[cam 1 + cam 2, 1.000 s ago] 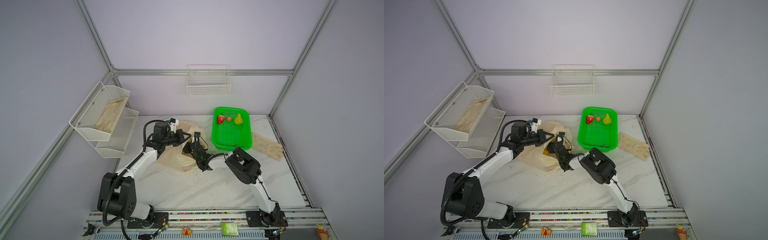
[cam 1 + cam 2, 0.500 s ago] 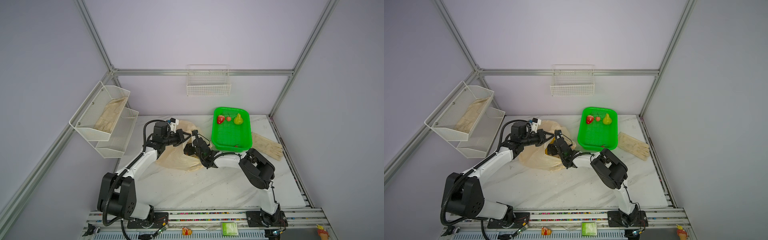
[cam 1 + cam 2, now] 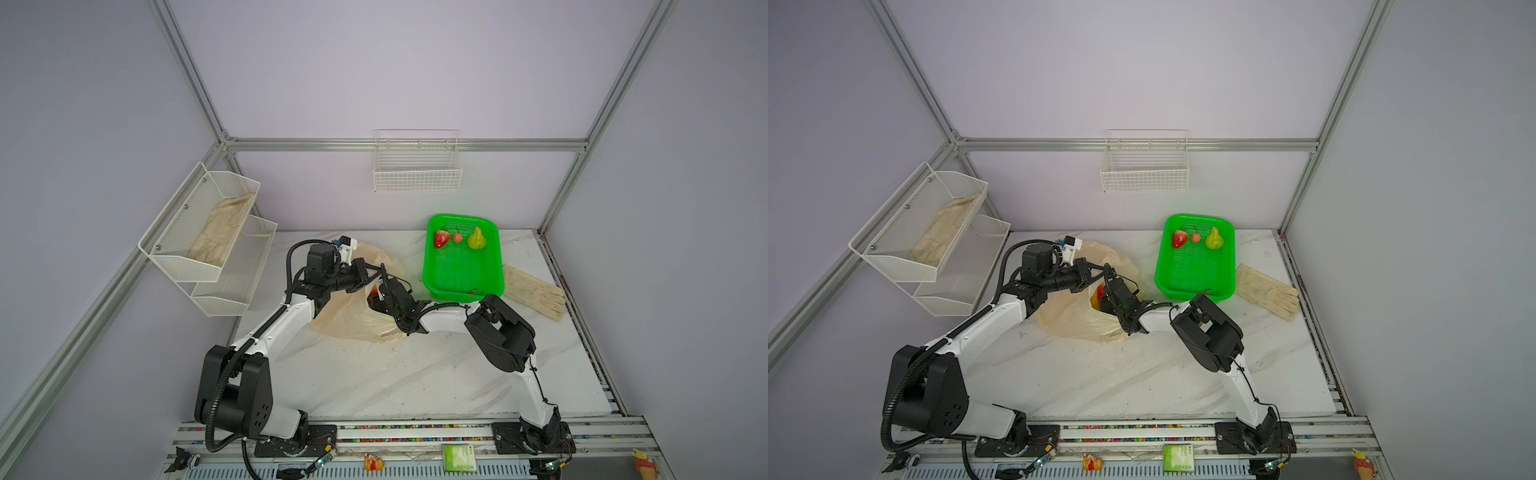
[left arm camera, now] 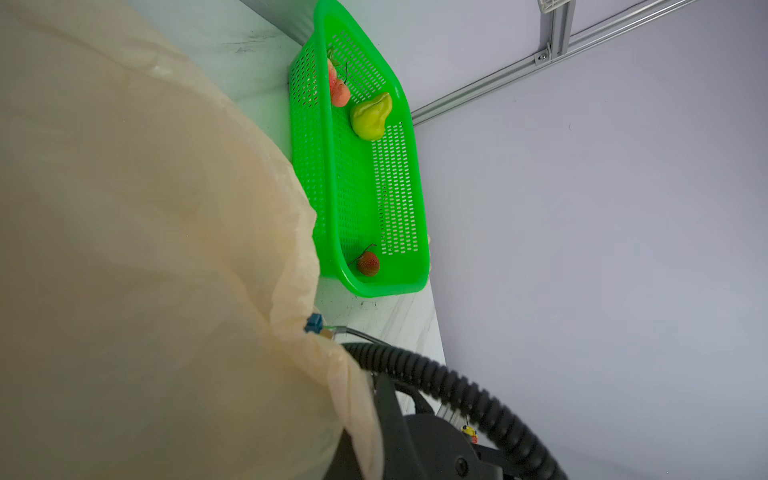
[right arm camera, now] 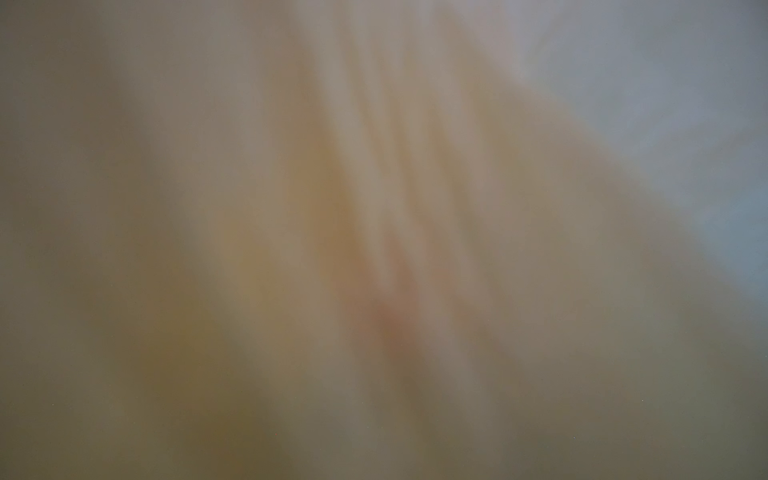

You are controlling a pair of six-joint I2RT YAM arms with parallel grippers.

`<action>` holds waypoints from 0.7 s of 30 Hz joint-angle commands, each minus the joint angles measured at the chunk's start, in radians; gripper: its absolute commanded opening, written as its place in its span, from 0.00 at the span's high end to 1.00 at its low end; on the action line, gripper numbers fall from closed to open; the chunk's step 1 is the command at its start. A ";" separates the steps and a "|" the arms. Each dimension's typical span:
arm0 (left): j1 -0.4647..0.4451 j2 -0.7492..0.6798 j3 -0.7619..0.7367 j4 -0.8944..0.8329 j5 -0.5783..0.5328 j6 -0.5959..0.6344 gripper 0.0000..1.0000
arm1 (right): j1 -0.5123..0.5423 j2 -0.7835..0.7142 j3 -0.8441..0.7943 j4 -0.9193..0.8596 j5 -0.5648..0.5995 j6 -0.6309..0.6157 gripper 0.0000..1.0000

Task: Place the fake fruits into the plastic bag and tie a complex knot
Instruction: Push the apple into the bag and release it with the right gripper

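While the left gripper (image 3: 365, 270) pinches the plastic bag (image 3: 353, 322) open and the right gripper (image 3: 376, 296), spread we cannot tell, sits inside, we should withdraw without snagging; fake fruits (image 3: 476, 239) wait in the basket (image 3: 461, 270).

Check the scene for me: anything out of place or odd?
Nothing spilled or damaged. The right wrist view shows only blurred plastic bag film, because the right gripper is down in the bag's mouth. One small red fruit sits alone at the robot-side end of the green basket, apart from the strawberry, small pink fruit and pear.
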 commanded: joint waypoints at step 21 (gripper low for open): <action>0.011 -0.010 0.007 -0.015 -0.044 0.042 1.00 | -0.001 -0.503 -0.336 -0.239 -0.197 -0.211 0.38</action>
